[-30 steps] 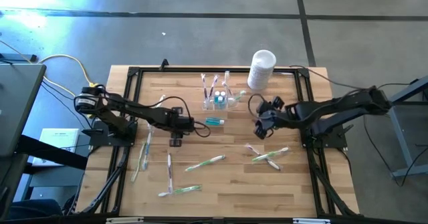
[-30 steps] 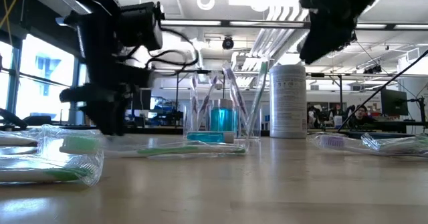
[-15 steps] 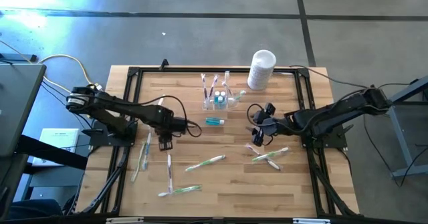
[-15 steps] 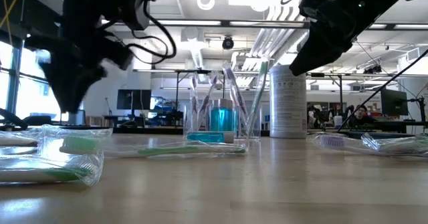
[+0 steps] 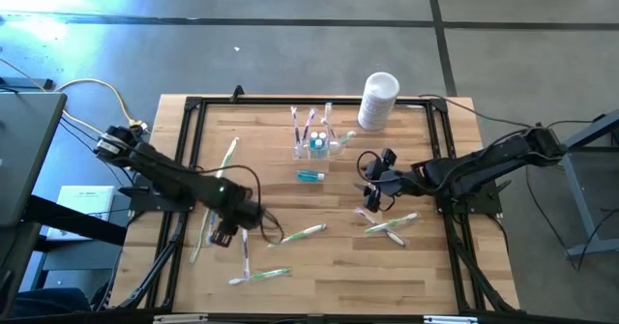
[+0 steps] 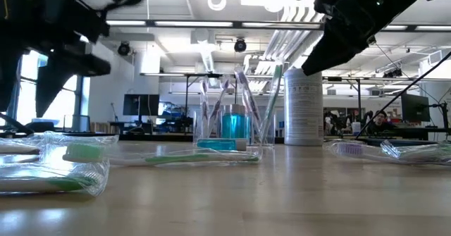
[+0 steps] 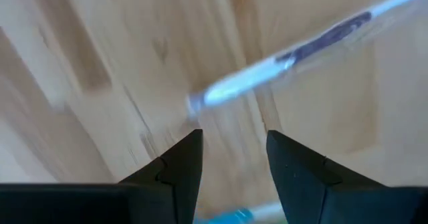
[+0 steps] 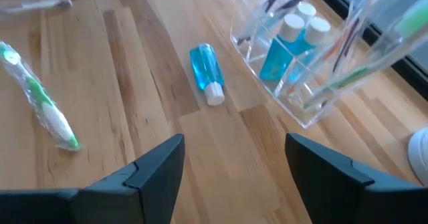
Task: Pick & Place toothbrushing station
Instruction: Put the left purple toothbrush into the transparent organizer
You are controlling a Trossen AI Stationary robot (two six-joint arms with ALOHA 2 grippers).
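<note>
The toothbrushing station (image 5: 317, 142) is a clear holder standing at the back middle of the table, with toothbrushes and small blue bottles upright in it; it also shows in the low view (image 6: 232, 123) and the right wrist view (image 8: 314, 50). My right gripper (image 5: 372, 191) hovers open to its front right, nothing between its fingers (image 8: 235, 147). My left gripper (image 5: 221, 235) is over the front left of the table, open and empty (image 7: 232, 144), with a wrapped toothbrush (image 7: 281, 63) just beyond its fingertips.
A white cylindrical container (image 5: 378, 100) stands at the back right of the station. A blue bottle (image 5: 309, 175) lies on its side in front of the station. Several wrapped toothbrushes (image 5: 298, 235) lie scattered across the front half, some near the right gripper (image 5: 390, 225).
My left arm has swung from beside the lying blue bottle toward the front left of the table. My right gripper shifted slightly forward, then held still.
</note>
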